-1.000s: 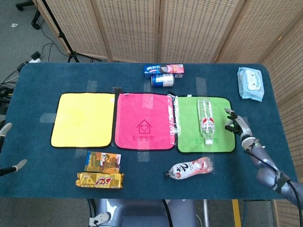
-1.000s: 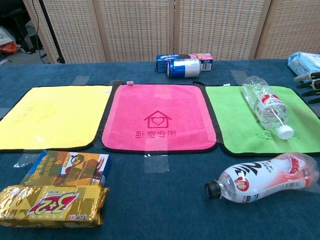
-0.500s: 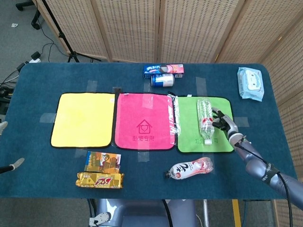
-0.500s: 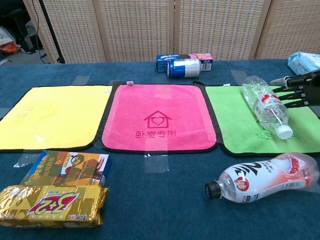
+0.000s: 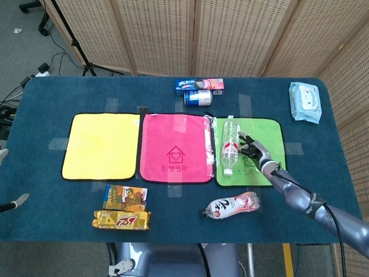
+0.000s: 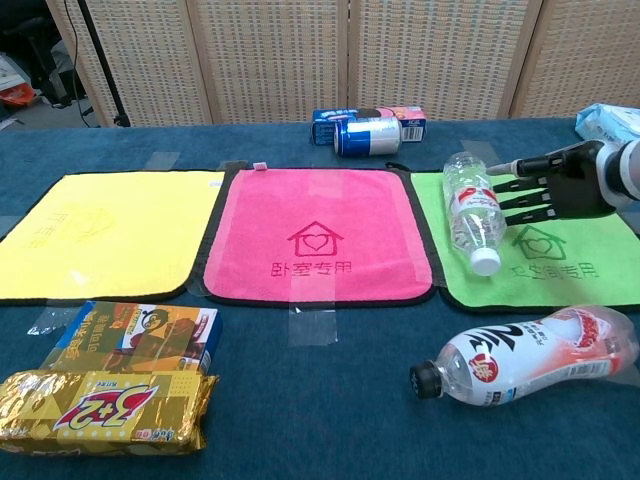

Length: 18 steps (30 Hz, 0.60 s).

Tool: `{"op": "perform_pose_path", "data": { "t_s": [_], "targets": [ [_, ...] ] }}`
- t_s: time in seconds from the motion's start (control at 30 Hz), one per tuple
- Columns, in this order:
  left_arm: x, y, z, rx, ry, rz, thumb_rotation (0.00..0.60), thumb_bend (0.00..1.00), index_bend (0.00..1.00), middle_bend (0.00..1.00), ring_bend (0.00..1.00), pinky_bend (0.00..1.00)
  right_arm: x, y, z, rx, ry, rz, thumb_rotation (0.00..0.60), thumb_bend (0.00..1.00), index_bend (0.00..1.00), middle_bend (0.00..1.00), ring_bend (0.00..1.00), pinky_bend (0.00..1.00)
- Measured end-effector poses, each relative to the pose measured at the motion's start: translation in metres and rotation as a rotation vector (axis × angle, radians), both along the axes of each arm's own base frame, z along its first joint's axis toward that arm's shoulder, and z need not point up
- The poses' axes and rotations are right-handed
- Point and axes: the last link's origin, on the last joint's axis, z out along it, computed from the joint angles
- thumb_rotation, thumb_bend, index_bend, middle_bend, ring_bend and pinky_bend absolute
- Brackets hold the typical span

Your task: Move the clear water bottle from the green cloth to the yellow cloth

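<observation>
The clear water bottle point(image 5: 230, 147) point(image 6: 472, 212) lies on its side near the left edge of the green cloth point(image 5: 268, 133) point(image 6: 560, 260), white cap toward me. My right hand point(image 5: 252, 151) point(image 6: 550, 190) is just right of it, fingers spread and pointing left, their tips against the bottle's side. It holds nothing. The yellow cloth point(image 5: 102, 146) point(image 6: 100, 230) lies bare at the far left. Of my left hand point(image 5: 22, 199) only two grey fingertips show at the head view's left edge, wide apart with nothing between them.
A pink cloth point(image 5: 176, 149) point(image 6: 315, 235) separates the green and yellow cloths. A red-labelled bottle point(image 5: 232, 206) point(image 6: 530, 360) lies in front of the green cloth. A can point(image 5: 198, 98) and blue box point(image 5: 199, 85) stand behind, a wipes pack point(image 5: 304, 101) far right, snack packs point(image 5: 122, 219) front left.
My right hand swept left from beyond the green cloth's right edge onto it. The bottle shifted left across the green cloth and turned, its cap now angled to the left.
</observation>
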Motion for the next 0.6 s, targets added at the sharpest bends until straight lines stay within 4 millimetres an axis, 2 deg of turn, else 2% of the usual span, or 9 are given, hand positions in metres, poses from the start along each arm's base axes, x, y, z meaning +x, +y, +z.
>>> {"op": "perform_pose_path", "data": {
  "t_s": [0.6],
  "targets": [
    [0.000, 0.001, -0.001, -0.006, 0.001, 0.000, 0.600, 0.01, 0.00, 0.00, 0.00, 0.00, 0.045, -0.001, -0.030, 0.051, -0.050, 0.053, 0.600, 1.00, 0.00, 0.00, 0.00, 0.14]
  ]
}}
